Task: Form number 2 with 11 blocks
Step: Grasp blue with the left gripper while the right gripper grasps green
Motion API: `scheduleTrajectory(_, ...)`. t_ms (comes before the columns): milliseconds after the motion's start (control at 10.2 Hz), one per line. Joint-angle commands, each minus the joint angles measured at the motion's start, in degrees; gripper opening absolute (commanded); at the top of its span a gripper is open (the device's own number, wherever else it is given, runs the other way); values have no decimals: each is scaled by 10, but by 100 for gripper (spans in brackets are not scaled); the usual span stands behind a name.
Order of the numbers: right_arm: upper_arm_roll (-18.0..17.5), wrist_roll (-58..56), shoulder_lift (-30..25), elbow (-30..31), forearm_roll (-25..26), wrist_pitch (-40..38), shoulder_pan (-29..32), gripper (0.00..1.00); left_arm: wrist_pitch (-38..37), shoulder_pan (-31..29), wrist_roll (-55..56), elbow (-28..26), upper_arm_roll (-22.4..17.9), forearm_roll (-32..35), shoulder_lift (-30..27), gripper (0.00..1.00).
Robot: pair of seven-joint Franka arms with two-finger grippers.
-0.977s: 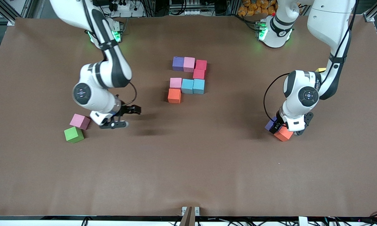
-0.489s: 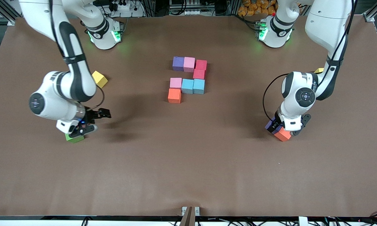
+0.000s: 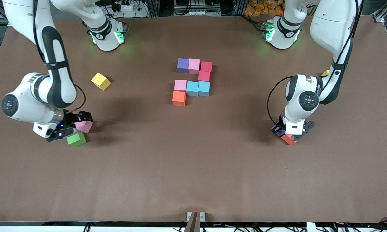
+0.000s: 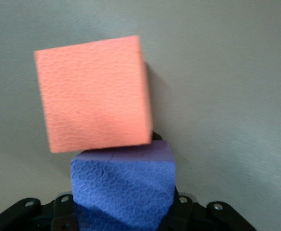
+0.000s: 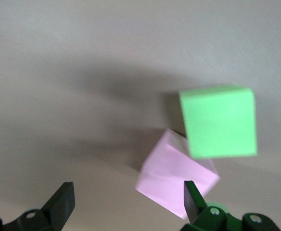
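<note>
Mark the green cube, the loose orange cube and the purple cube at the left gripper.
green cube (image 3: 76, 139), front view, top face
orange cube (image 4: 93, 94), left wrist view, big face
purple cube (image 4: 123, 187), left wrist view, facing side

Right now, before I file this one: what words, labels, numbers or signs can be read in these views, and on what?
None can be read.
On the left arm: a small dark marking near its wrist, too small to read.
On the purple block, orange block, green block and pink block: plain faces, no print.
On the left tool at the purple block and the right tool by the pink block: no label seen.
</note>
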State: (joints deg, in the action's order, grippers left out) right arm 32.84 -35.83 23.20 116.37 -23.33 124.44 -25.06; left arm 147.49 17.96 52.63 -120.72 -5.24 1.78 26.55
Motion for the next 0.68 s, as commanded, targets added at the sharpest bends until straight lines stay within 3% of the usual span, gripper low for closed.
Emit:
scheduleTrajectory(0, -1, 9, 10, 13, 5, 37, 32, 100, -2, 41, -2, 28, 0, 12, -3, 19)
scheduleTrajectory(293, -4, -83, 69, -51, 1, 99, 67, 100, -11, 126, -1, 96, 2, 10, 15, 21)
scheduleTrajectory(391, -6, -88, 84, -61, -13, 110, 71, 100, -45, 156, 4, 141, 2, 2, 30, 21)
scheduleTrajectory(586, -7, -93, 106, -62, -85, 127, 66, 100, -131, 207, 15, 245, 2, -67, 69, 21)
